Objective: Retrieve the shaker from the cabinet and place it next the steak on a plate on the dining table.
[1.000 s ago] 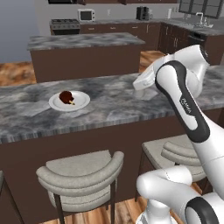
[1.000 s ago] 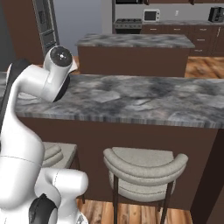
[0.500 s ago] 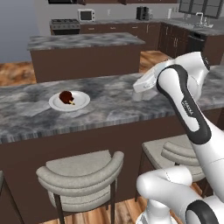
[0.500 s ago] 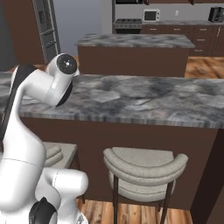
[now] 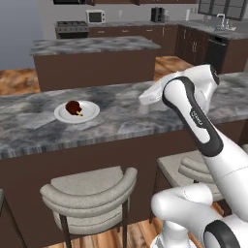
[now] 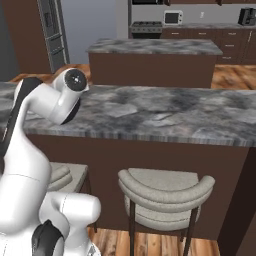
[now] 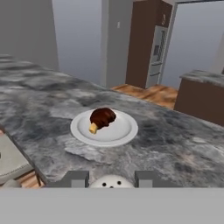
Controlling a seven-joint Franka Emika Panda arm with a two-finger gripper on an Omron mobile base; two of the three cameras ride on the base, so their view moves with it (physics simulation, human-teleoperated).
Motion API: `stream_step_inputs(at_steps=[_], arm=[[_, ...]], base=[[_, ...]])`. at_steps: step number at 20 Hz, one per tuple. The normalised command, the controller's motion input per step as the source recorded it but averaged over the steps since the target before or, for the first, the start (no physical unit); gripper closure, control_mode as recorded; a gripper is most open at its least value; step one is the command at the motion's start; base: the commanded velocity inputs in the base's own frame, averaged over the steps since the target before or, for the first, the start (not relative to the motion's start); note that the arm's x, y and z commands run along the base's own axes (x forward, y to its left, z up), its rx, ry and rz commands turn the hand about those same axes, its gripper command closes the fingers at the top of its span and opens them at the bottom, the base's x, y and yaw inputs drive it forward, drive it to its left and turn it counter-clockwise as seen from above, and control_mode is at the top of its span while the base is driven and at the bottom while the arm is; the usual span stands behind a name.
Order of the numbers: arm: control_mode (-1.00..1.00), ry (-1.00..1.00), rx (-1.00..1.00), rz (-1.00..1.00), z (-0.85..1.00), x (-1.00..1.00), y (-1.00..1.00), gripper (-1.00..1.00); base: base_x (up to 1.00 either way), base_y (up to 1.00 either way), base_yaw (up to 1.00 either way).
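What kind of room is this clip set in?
A home kitchen, rendered: a microwave beside a stove at the back, a fridge, and a stone-topped dining table with stools.

The dining table (image 7: pixel 175 144) under my fingers (image 7: pixel 146 178) is grey marbled stone, smooth with a dull sheen. The plate (image 7: pixel 124 131) looks like matt white ceramic, the steak (image 7: pixel 103 117) glossy brown, the stools (image 5: pixel 89 191) padded beige cloth, the floor (image 5: pixel 19 80) polished wood
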Motion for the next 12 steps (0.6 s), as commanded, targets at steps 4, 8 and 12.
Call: stream_step_inputs(at_steps=[4,8,12], arm=[[-1.0,0.0,0.0,0.0,-0.19,0.32,0.29,1.0],[-1.0,0.0,0.0,0.0,-0.16,0.33,0.22,1.0],[-1.0,0.0,0.0,0.0,-0.16,0.34,0.19,1.0]], base=[[0.0,0.0,0.0],[0.0,0.0,0.0],[0.0,0.0,0.0]])
